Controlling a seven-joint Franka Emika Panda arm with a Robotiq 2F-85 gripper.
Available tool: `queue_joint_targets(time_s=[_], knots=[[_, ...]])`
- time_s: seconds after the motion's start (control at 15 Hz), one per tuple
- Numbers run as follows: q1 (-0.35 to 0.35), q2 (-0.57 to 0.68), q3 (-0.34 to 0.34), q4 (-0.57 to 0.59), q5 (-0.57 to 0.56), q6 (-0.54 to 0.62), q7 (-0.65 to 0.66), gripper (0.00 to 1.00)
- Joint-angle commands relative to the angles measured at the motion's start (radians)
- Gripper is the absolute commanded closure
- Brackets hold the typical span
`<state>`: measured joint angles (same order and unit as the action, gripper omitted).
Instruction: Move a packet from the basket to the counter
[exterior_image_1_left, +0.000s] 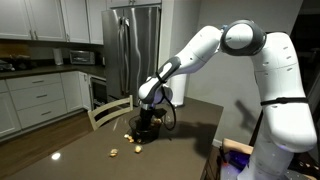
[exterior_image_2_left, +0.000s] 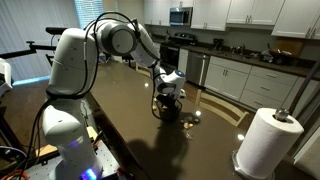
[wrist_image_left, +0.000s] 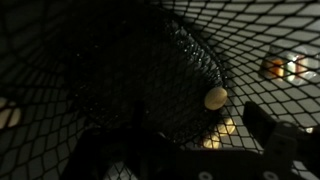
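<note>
The dark, glossy counter (exterior_image_1_left: 185, 140) carries the small dark basket (exterior_image_1_left: 146, 128), seen in both exterior views; a few pale packets (exterior_image_1_left: 114, 152) lie on its bare top near the basket; a white paper-towel roll (exterior_image_2_left: 268, 140) stands upright, well apart.

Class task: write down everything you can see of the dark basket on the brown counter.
The basket is small, round and bowl-shaped, of dark open mesh that looks like wire. It stands upright on the glossy brown counter. The gripper is down inside it, fingers apart, and whether they touch it cannot be told. In the wrist view a pale oval packet shows against its mesh wall.
</note>
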<state>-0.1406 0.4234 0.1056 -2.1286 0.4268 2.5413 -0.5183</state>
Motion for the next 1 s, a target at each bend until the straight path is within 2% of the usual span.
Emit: queue_joint_targets(time_s=[0.0,0.33,0.4,0.47,0.93], knots=[[0.014,-0.023,0.005,-0.041,-0.043,0.056,0.078,0.00],[0.034,-0.017,0.003,-0.048,-0.084,0.109,0.143,0.00],[0.034,-0.016,0.005,-0.048,-0.093,0.109,0.150,0.25],[0.034,-0.017,0.006,-0.049,-0.102,0.104,0.154,0.26],[0.024,-0.026,0.016,-0.049,-0.109,0.074,0.160,0.73]])
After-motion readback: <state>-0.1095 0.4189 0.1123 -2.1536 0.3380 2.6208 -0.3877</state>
